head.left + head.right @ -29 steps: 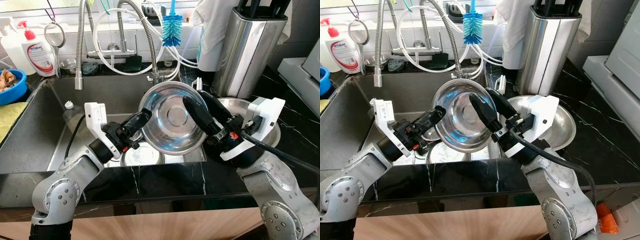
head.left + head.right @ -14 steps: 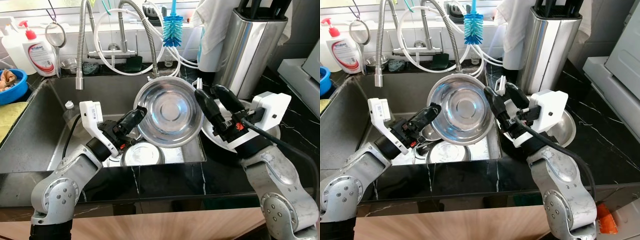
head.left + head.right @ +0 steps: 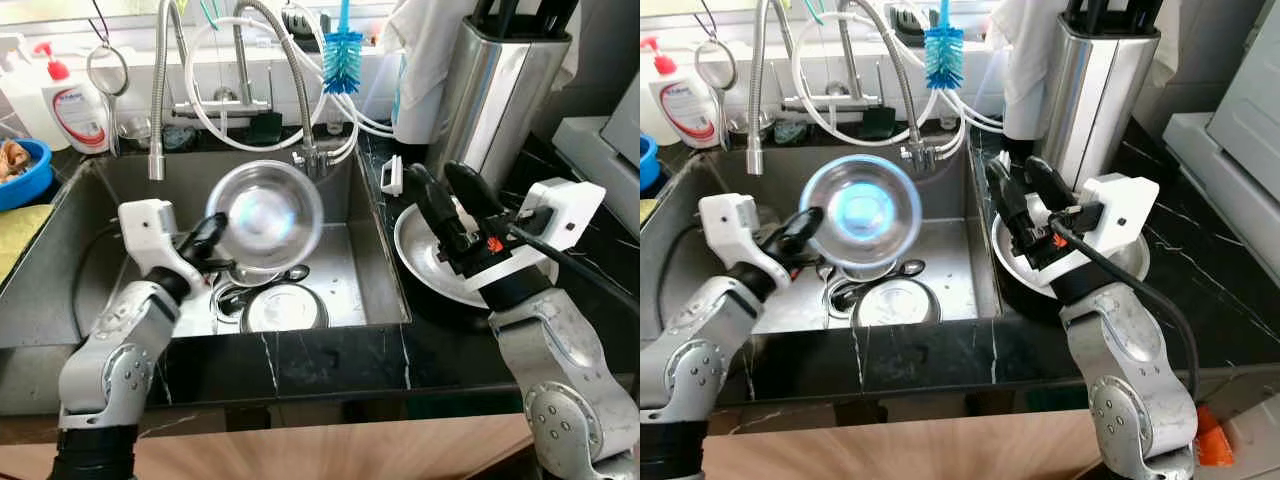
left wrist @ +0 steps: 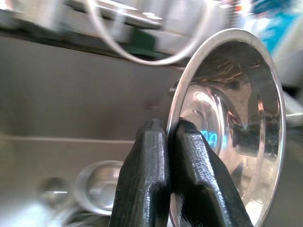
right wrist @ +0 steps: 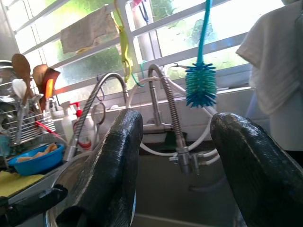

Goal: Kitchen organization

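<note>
Steel bowl (image 3: 264,215) rim pinched in left end effector (image 4: 166,142), above sink (image 3: 375,270)

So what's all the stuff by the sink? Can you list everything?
Steel bowl: one, silver, held up on edge over the sink, blurred.
Sink: one, grey steel, with a round lid and dishes at the bottom.
Steel plate: one, silver, on the black counter right of the sink.
Bottle brush: one, blue, hanging at the window.
Spring taps: two, silver, with white hoses, behind the sink.
Soap bottle: one, white with a red pump, back left.
Blue bowl: one, far left.
Knife holder: one, silver, back right.
Left pincer: black, shut on the bowl's rim.
Right pincer: black, open, above the plate.
</note>
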`<state>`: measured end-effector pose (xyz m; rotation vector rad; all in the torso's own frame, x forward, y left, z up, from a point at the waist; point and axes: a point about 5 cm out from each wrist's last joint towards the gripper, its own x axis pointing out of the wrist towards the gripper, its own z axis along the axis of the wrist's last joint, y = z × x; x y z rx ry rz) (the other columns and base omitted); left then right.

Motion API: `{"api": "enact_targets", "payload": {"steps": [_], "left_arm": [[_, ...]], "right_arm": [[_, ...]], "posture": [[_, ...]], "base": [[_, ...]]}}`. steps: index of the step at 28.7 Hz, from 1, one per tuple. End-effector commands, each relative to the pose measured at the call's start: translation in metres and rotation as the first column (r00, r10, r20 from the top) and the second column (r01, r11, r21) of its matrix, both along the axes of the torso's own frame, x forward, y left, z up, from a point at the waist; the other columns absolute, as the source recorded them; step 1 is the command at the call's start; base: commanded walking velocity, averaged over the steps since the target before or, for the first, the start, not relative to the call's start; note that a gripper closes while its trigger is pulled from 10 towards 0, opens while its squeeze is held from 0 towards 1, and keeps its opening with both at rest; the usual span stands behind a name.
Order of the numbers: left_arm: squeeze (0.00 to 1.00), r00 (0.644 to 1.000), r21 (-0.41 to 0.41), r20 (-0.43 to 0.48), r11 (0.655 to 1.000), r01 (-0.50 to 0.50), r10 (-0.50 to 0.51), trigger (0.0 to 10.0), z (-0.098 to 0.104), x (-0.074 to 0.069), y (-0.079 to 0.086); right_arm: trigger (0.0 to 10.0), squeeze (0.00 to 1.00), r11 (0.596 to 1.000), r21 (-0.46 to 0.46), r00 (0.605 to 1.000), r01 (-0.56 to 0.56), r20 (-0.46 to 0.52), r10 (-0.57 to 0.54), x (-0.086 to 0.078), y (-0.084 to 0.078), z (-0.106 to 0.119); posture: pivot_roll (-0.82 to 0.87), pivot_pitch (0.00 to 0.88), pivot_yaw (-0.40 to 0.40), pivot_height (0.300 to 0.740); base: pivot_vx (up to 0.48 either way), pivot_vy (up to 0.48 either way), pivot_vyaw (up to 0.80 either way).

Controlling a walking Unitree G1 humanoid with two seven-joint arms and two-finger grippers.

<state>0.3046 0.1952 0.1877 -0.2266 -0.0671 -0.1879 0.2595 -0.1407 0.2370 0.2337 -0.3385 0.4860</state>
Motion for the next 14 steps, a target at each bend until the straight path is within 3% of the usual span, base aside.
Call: {"api": "enact_targets", "payload": {"steps": [1, 2, 5, 7, 14], "left_arm": [[0.0, 0.998, 0.048, 0.035, 0.997, -0.054, 0.052, 10.0, 0.005, 0.002, 0.008], [0.0, 0.994, 0.143, 0.053, 0.984, -0.102, 0.095, 10.0, 0.002, 0.004, 0.02], [0.0, 0.991, 0.2, 0.064, 0.972, -0.126, 0.115, 10.0, 0.0, 0.005, 0.026], [0.0, 0.987, 0.326, 0.084, 0.932, -0.154, 0.134, 10.0, -0.007, 0.006, 0.039], [0.0, 0.985, 0.444, 0.072, 0.879, -0.17, 0.154, 10.0, -0.022, 0.006, 0.051]], "right_arm": [[10.0, 0.0, 1.0, 0.008, 1.0, -0.008, 0.014, 0.008, -0.002, 0.002, 0.004], [10.0, 0.0, 1.0, 0.013, 1.0, -0.005, 0.016, 0.004, -0.002, 0.001, 0.004], [10.0, 0.0, 1.0, 0.017, 1.0, -0.003, 0.018, 0.003, -0.003, 0.001, 0.004], [10.0, 0.0, 1.0, 0.014, 1.0, -0.003, 0.015, 0.003, -0.003, 0.0, 0.004], [10.0, 0.0, 1.0, 0.003, 1.0, -0.008, 0.0, 0.008, -0.004, 0.002, -0.002]], "posture": [[0.02, 0.036, 0.024, 0.74], [0.02, 0.038, 0.024, 0.74], [0.02, 0.038, 0.025, 0.74], [0.02, 0.038, 0.025, 0.74], [0.02, 0.04, 0.024, 0.74]], "base": [[0.0, 0.0, 0.0], [0.0, 0.0, 0.0], [0.0, 0.0, 0.0], [0.0, 0.0, 0.0], [0.0, 0.0, 0.0]]}}
